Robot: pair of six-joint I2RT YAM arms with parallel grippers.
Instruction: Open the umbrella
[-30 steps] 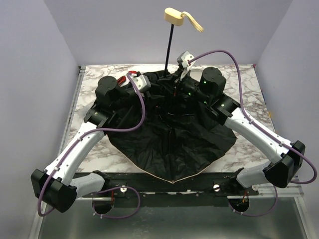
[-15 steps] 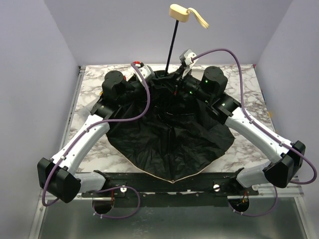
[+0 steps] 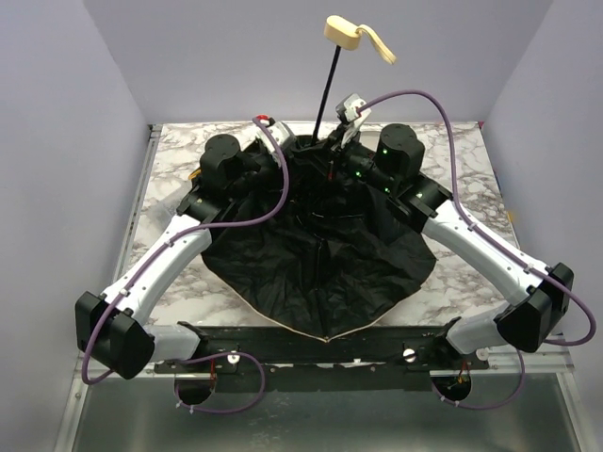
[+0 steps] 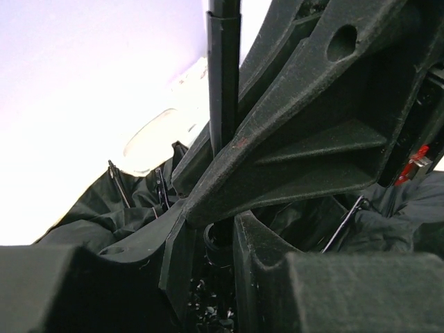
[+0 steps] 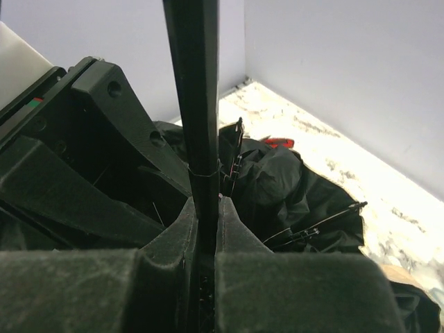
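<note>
The umbrella (image 3: 320,254) lies upside down on the table, its black underside up and a beige rim at the front. Its thin black shaft (image 3: 328,89) rises toward the back wall, ending in the beige handle (image 3: 341,32) with its strap. My right gripper (image 3: 332,143) is shut on the shaft (image 5: 194,83) just above the canopy's hub. My left gripper (image 4: 211,222) reaches in from the left, lower on the shaft, its fingers on either side of a black collar (image 4: 218,246). The collar sits against the right finger; the left side is too dark to judge.
Red-handled pliers (image 3: 267,121) lie at the back of the marble table (image 3: 471,198), just behind the left wrist. Lilac walls close the table on three sides. Thin metal ribs (image 5: 326,218) stick out of the crumpled fabric near both grippers.
My left arm has swung right and back to the shaft, its jaws narrowing around it. The handle has tipped slightly to the right. The right gripper has kept its grip.
</note>
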